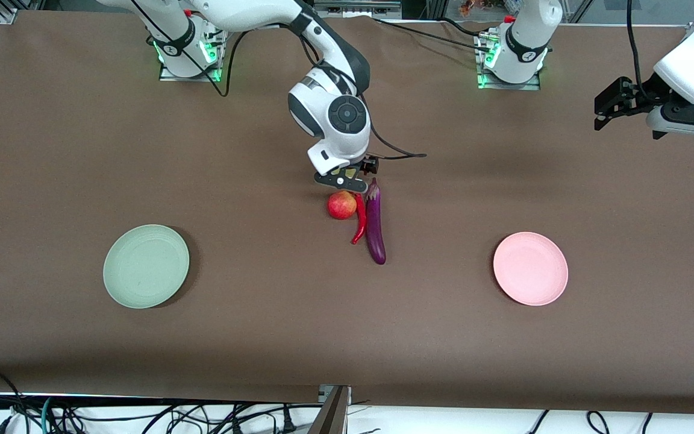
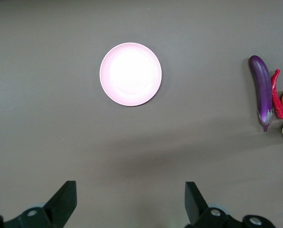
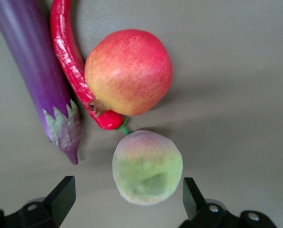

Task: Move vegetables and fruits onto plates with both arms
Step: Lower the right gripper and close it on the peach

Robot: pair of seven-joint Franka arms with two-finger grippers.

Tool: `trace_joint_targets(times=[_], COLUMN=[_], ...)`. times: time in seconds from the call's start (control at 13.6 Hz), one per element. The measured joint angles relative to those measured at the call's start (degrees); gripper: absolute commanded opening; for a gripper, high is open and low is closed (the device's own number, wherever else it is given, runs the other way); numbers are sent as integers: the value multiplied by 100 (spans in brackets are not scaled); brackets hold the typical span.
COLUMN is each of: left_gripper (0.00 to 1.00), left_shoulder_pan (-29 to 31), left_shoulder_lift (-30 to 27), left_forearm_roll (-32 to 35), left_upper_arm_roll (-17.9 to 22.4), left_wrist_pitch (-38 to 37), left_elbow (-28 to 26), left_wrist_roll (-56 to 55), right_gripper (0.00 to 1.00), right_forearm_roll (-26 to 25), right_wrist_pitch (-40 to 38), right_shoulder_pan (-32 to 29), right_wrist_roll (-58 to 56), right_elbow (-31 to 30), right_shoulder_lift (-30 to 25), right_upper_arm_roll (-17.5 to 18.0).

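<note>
My right gripper is open and low over the pale yellow-green peach, one finger on each side with gaps. The gripper hides the peach in the front view. The red fruit lies just nearer the camera, touching the red chili, with the purple eggplant alongside. In the right wrist view the red fruit, chili and eggplant lie close together. My left gripper is open and empty, high over the left arm's end. The pink plate and mint plate are empty.
The left wrist view shows the pink plate on bare brown table, with the eggplant, chili and fruits at its edge. The mint plate sits toward the right arm's end. Cables hang along the table's front edge.
</note>
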Motion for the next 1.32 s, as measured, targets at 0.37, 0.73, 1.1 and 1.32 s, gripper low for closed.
trace_joint_targets(times=[0.37, 0.73, 1.1, 1.32], left_gripper=[100, 100, 100, 100], left_shoulder_pan=[0, -1, -4, -4], left_shoulder_lift=[0, 0, 0, 0], left_forearm_roll=[0, 0, 0, 0], left_upper_arm_roll=[0, -1, -14, -14], left_wrist_pitch=[0, 0, 0, 0], left_elbow=[0, 0, 0, 0], left_wrist_roll=[0, 0, 0, 0], right_gripper=[100, 100, 100, 100], right_forearm_roll=[-18, -77, -116, -340], right_wrist_pitch=[13, 8, -40, -134], right_shoulder_pan=[114, 173, 211, 236], right_wrist_roll=[0, -111, -140, -143], right_elbow=[-74, -144, -144, -134], right_shoulder_lift=[167, 176, 176, 166], right_upper_arm_roll=[-2, -11, -27, -33])
